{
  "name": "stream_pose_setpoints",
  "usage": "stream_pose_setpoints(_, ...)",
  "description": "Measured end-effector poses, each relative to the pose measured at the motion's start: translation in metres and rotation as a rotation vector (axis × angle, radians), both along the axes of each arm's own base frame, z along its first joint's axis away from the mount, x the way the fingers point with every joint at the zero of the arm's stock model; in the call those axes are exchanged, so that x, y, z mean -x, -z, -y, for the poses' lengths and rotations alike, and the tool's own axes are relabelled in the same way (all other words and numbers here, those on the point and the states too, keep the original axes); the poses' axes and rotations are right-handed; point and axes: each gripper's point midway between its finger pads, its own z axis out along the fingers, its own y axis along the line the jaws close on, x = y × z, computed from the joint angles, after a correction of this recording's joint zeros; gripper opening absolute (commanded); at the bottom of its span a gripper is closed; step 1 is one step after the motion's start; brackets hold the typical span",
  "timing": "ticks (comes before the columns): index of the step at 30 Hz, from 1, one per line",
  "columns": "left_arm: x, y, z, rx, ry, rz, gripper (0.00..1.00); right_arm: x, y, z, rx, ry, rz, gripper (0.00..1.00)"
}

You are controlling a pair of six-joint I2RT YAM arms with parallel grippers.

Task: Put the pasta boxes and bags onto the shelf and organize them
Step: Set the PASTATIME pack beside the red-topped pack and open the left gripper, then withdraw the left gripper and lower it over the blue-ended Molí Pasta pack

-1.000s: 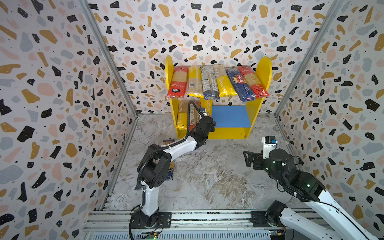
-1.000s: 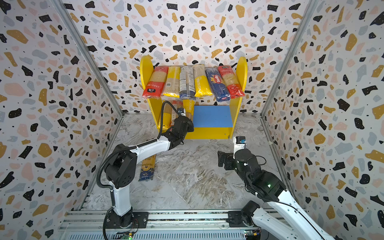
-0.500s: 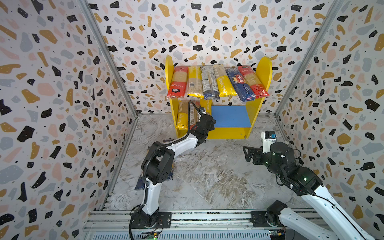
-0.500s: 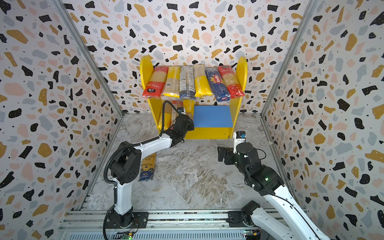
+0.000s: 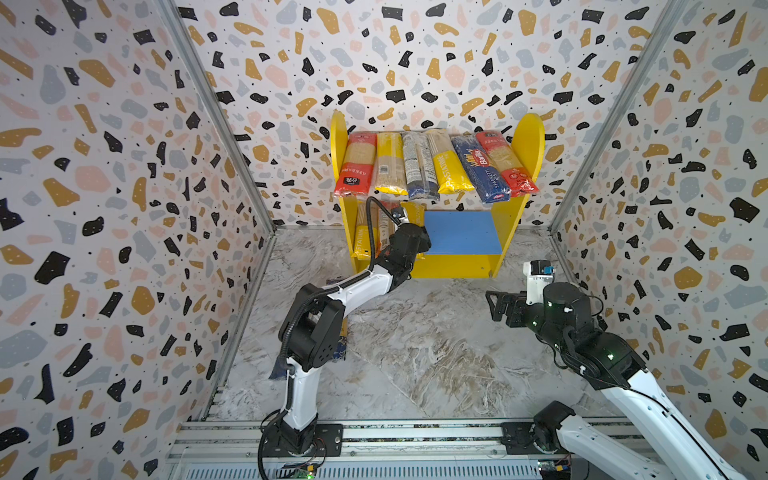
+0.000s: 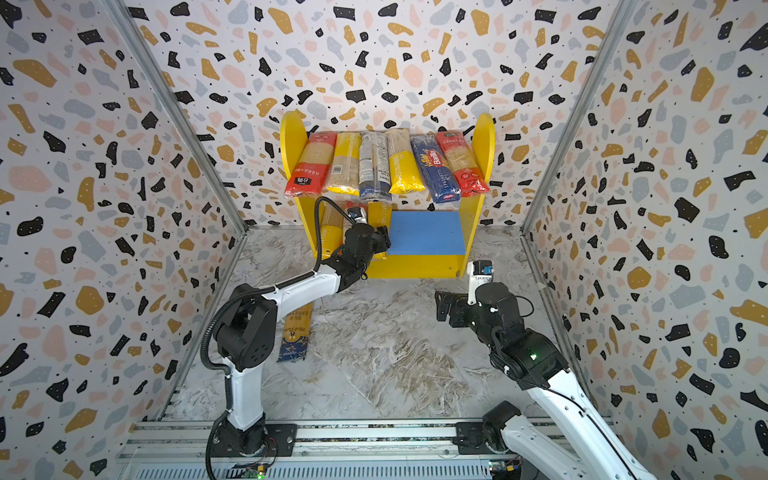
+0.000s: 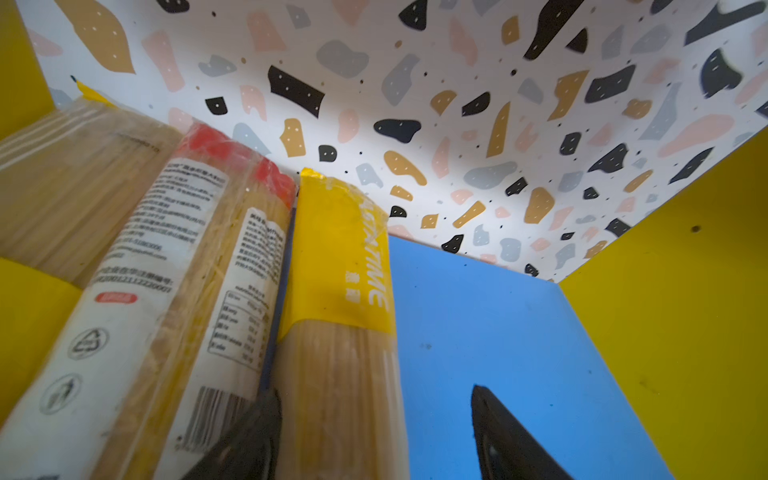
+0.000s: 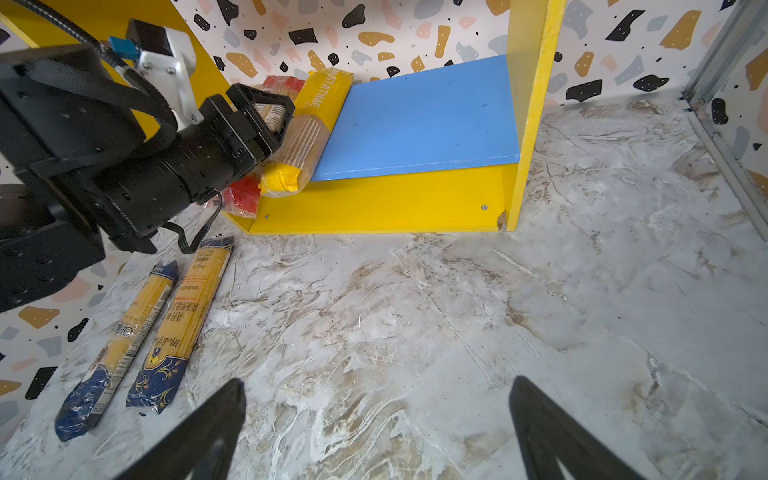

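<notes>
The shelf (image 5: 457,266) stands against the back wall, and several pasta bags (image 5: 432,166) lie side by side on its upper board. My left gripper (image 7: 374,392) reaches onto the blue lower board (image 7: 498,332) at its left end. It is open around a yellow PASTATIME bag (image 7: 340,332) lying there: one finger is against the bag, the other stands apart from it. A red-ended bag (image 7: 199,257) and another bag (image 7: 70,187) lie beside it. My right gripper (image 8: 378,382) hovers open over the floor, right of centre, with nothing between its fingers.
Two blue-and-gold pasta bags (image 8: 183,316) (image 8: 120,340) lie on the marble floor near the left wall, by the left arm's elbow (image 6: 249,332). The right part of the blue board (image 5: 461,232) is bare. Patterned walls close in three sides.
My left gripper's jaws have spread apart, releasing the yellow PASTATIME bag on the lower board. My right gripper has drifted slightly toward the shelf.
</notes>
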Motion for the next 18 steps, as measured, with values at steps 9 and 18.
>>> stream_pose_setpoints(9,0.018,-0.04,0.003,0.062,0.053,0.03,0.77,0.003,-0.003,-0.003,-0.019,-0.022,0.006,0.99)
stream_pose_setpoints(18,0.094,-0.025,-0.013,0.02,0.104,-0.038,0.8,0.009,-0.005,-0.007,-0.05,-0.052,0.002,0.99)
